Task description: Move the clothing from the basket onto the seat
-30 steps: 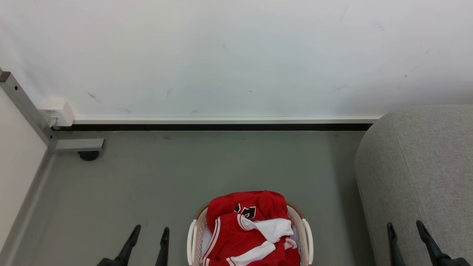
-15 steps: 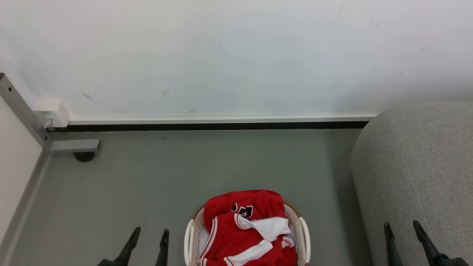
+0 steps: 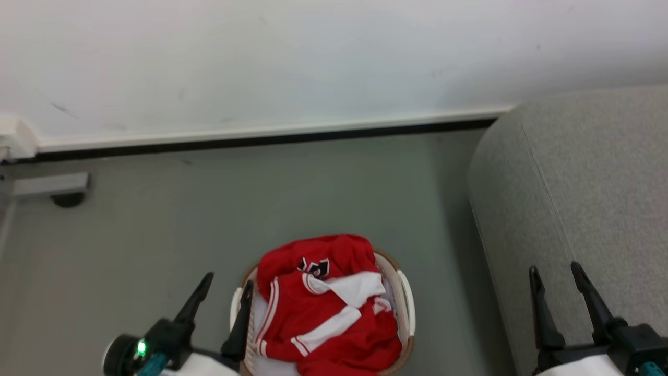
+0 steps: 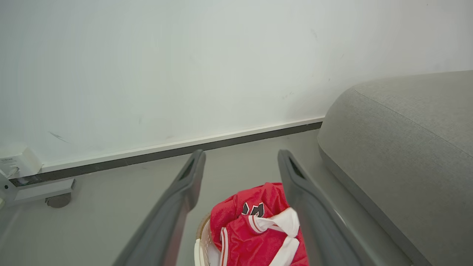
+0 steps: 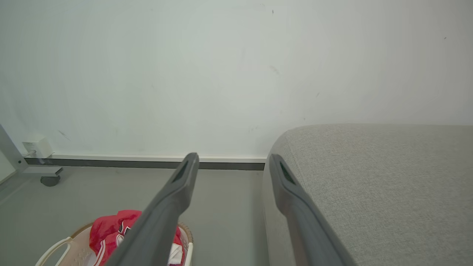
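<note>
Pre-grasp step: left end effector [image 3: 229,279] and right end effector [image 3: 554,267] are spread, empty; next move likely requires lowering 1 into the basket [image 3: 407,308] to pinch clothing [image 3: 323,308] for the seat [image 3: 589,183].

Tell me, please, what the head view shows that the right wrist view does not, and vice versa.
Head view, not the other: the open left end effector near the oval white plastic basket, and most of the bright red, white-striped clothing in it. Right wrist view, not the head: the slanted length of a grey metal post. Both: the open right end effector, the light grey fabric sofa, part of the basket and clothing, white wall, grey floor.
</note>
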{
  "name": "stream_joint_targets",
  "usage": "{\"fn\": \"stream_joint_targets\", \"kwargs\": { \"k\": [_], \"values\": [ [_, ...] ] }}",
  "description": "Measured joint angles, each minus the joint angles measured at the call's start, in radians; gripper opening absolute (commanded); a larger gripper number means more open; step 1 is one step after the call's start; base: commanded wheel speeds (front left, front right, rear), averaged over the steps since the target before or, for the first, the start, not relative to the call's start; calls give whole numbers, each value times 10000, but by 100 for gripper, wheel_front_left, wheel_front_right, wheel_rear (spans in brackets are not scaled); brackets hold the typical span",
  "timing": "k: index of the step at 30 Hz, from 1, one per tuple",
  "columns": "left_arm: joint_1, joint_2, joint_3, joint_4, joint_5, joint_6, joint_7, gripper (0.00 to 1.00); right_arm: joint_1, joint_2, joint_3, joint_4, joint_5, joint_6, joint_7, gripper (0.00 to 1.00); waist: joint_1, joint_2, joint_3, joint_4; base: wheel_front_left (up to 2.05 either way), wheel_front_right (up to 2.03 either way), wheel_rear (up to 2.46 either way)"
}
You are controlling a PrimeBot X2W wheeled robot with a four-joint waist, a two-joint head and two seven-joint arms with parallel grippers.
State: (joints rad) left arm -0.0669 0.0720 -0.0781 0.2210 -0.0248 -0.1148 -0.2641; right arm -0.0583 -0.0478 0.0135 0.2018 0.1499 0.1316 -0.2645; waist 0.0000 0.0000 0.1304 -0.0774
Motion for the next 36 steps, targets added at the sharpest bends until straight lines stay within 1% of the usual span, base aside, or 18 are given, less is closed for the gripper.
{"fn": "stream_joint_targets", "kwargs": {
  "k": [3,7,13,16,23,26,30,36],
  "values": [
    [-755,270,-499,407,215,-82,0,100,-340,0,173,-251,121,0,-2,100,0,0,519,-237,0,0,0],
    [-2042,748,-1394,1235,596,-125,-2,100,-963,-8,451,-598,339,0,-2,100,1,0,1334,-576,0,0,0],
    [-3908,1394,-2867,3338,1273,-142,0,100,-1754,-17,863,-1070,798,0,-4,100,2,0,2616,-1180,0,0,0],
    [-4780,1563,-3476,4347,1411,-165,163,100,-2032,-13,1053,-1285,980,0,-2,100,2,0,3213,-1497,0,0,0],
    [-6636,1839,-4566,6025,1749,-165,742,100,-2547,-15,1175,-1733,1220,0,-2,100,1,0,4524,-2075,0,0,0],
    [-7290,1950,-4972,6562,2023,-165,947,100,-2718,-15,1250,-1856,1231,0,-4,100,1,0,5034,-2246,0,0,0],
    [-7998,2128,-5442,7196,2117,-165,1129,100,-2946,-13,1379,-2006,1233,0,-2,100,1,0,5629,-2417,0,0,0],
    [-8891,2293,-5892,7835,2226,-167,1095,100,-3264,-13,1565,-2226,1279,0,-2,100,1,0,6321,-2573,0,0,0]
  ]
}}
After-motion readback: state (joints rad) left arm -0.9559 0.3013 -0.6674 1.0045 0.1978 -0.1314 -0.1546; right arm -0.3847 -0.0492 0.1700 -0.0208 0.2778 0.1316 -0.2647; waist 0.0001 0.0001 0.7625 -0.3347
